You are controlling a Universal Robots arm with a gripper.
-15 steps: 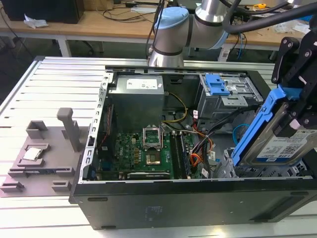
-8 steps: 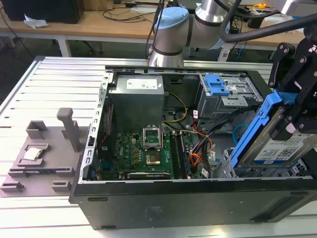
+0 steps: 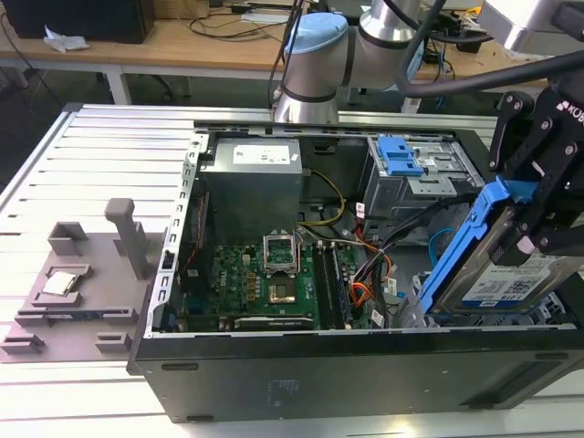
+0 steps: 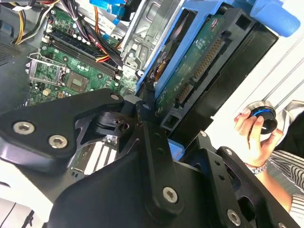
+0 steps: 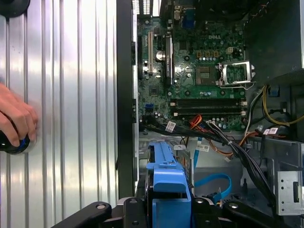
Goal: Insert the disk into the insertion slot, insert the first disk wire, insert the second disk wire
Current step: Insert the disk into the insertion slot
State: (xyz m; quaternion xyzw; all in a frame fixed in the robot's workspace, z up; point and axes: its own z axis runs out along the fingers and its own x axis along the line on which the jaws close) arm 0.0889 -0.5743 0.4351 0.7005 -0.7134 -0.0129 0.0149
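Exterior view: the disk [image 3: 511, 274] hangs steeply tilted over the case's corner at the exterior view's right. Its blue carrier [image 3: 474, 228] edge faces the motherboard [image 3: 274, 274], and its lower end dips toward the insertion slot [image 3: 412, 306]. The disk is not seated, and how deep the lower end sits I cannot tell.

The gripper [image 3: 534, 214] is clamped on the disk's upper end, with black fingers on both faces. In the second wrist view the disk's [image 4: 199, 61] green circuit side and connector row face the camera.

Risks (judgement):
- At this tilt, the lower carrier corner could catch on the slot's sheet-metal lip and jam or twist in the grip.
- The loose orange and blue wires [image 3: 360, 292] lie just beside the bay. In the first wrist view a blue cable [image 5: 209, 183] loops close to the carrier [image 5: 168, 185], so it could get pinched under the disk.
- The grip holds one end only, so a side load could lever the disk loose.

Room:
- Open air above the case.
- Taller cage with the blue latch [image 3: 401, 160] stands just behind the bay.
- Case wall [image 3: 365, 365] bounds the near side.
- Wire bundle crowds the motherboard side.

A person's hand [image 5: 16, 123] rests on a round control on the ribbed table [image 5: 71, 95], well apart from the case.
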